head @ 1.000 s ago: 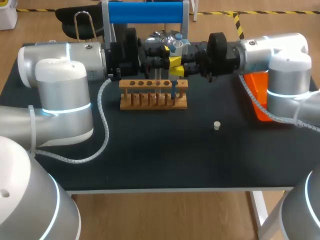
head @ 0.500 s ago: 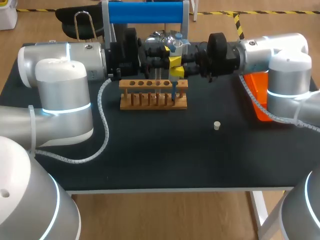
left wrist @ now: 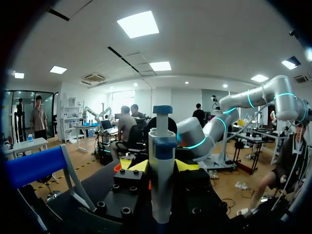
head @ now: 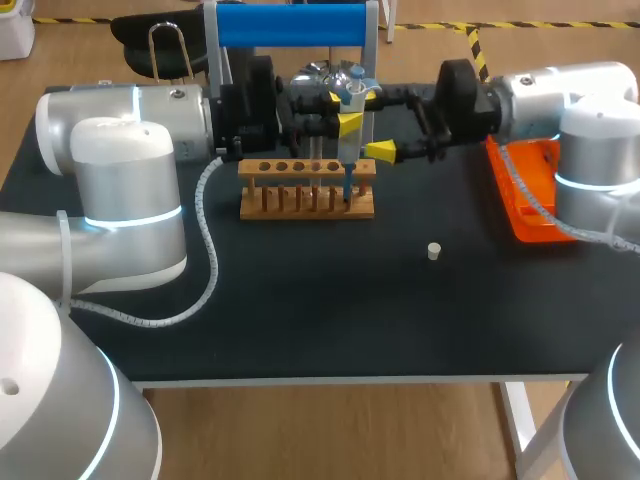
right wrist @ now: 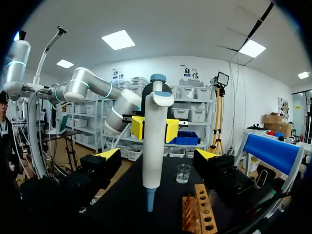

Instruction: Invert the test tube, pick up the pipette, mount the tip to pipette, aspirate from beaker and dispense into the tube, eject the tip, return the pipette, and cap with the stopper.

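Note:
The white pipette [head: 350,125] stands upright over the right end of the wooden tube rack [head: 307,190], its blue tip [head: 347,186] pointing down at the rack. My left gripper [head: 347,122] comes in from the left and is shut on the pipette's body. In the left wrist view the pipette [left wrist: 161,180] rises between the left gripper [left wrist: 160,168]. My right gripper [head: 384,122] is just right of the pipette, open wide. In the right wrist view its fingertips [right wrist: 108,155] stand well clear on both sides of the pipette [right wrist: 152,146]. The white stopper [head: 433,251] lies on the table.
A glass beaker [right wrist: 183,173] stands on the table beyond the pipette. The rack [right wrist: 200,214] sits under the pipette. An orange tray [head: 530,195] lies at the right edge. A blue-topped pipette stand [head: 290,25] is at the back.
My right gripper has opened wide, let go of the pipette and drawn back to the right. The left gripper and the pipette have stayed in place.

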